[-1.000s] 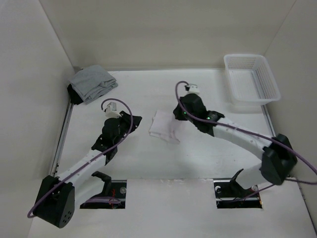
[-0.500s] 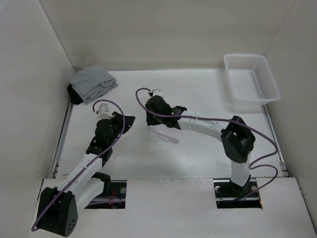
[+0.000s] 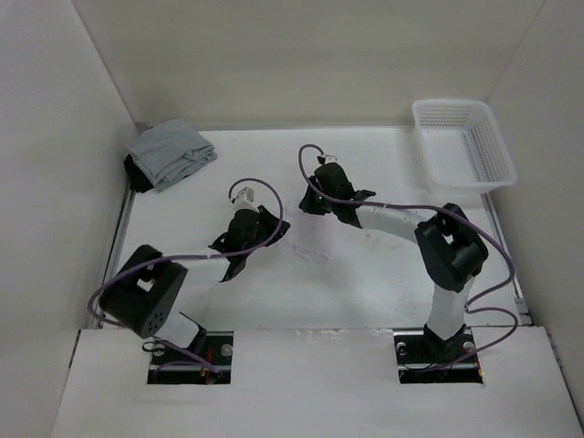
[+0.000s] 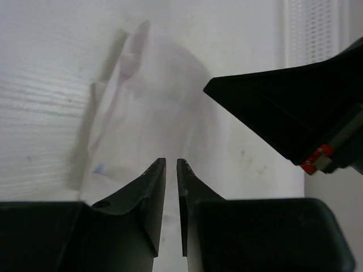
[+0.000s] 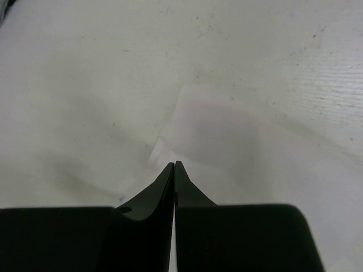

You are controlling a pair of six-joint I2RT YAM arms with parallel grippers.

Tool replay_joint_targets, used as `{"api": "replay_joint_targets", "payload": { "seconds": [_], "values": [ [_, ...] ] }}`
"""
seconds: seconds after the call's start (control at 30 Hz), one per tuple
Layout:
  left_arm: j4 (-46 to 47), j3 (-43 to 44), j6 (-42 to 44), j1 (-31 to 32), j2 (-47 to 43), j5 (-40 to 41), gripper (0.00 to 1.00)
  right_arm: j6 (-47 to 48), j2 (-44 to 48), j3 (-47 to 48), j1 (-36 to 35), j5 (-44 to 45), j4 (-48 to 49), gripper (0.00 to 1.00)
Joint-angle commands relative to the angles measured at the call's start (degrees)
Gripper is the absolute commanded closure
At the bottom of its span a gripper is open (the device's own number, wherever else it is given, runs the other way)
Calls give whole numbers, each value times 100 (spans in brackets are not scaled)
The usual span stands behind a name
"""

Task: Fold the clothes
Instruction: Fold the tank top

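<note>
- Left wrist view: the clothes (image 4: 153, 113) lie flat on the table (image 3: 365, 283), right in front of the left gripper (image 4: 171, 161). It's thin white fabric, and overlapping layers show along one edge.
- That claw is barely open, just a thin slit between the fingers. I can't see anything in the slit.
- The right gripper (image 5: 174, 164) has its fingers pressed together, with the tips over the near edge of the fabric. It may have nipped a bit of cloth, but I honestly can't tell.
- From the top camera the garment sits mid-table between the two wrists. It's well away from the white basket (image 3: 465, 146) and the grey cloth bundle (image 3: 169, 155).
- What could go wrong, as far as I can judge:
  - It's white on white, so the hem is really hard to see. A grab could miss it and close on bare table.
  - A claw going in this narrow would probably bulldoze the fabric into a wrinkle rather than slide under it.
  - With layers this thin, a pinch could catch only the top sheet, and the fold would peel open when it's lifted.
  - Both arms are crowded over one small piece, so the fingers could knock together if they reach in at once.
  - If the shut right claw sweeps sideways, it could drag the whole thing out of square.
</note>
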State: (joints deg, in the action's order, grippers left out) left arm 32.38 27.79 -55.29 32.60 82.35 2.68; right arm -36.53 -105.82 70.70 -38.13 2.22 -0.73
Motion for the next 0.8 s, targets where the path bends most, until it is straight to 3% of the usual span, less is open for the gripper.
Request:
{"api": "replay_joint_targets", "payload": {
  "seconds": [0.0, 0.17, 0.4, 0.6, 0.77],
  "values": [
    [654, 43, -368, -91, 623, 76, 88, -292, -368, 67, 29, -686, 846, 96],
    [1217, -379, -720, -153, 1239, -276, 89, -600, -843, 181, 152, -995, 1233, 96],
    [1692, -942, -966, -83, 1293, -347, 89, -1057, -1256, 330, 556, -1109, 1559, 95],
    [1614, -1250, -879, -136, 609, -285, 88, -1224, -1590, 664, 627, -1224, 1541, 95],
    [1272, -1267, -704, -74, -401, -119, 79, -1383, -1469, 753, 697, -1198, 1664, 95]
  ]
}}
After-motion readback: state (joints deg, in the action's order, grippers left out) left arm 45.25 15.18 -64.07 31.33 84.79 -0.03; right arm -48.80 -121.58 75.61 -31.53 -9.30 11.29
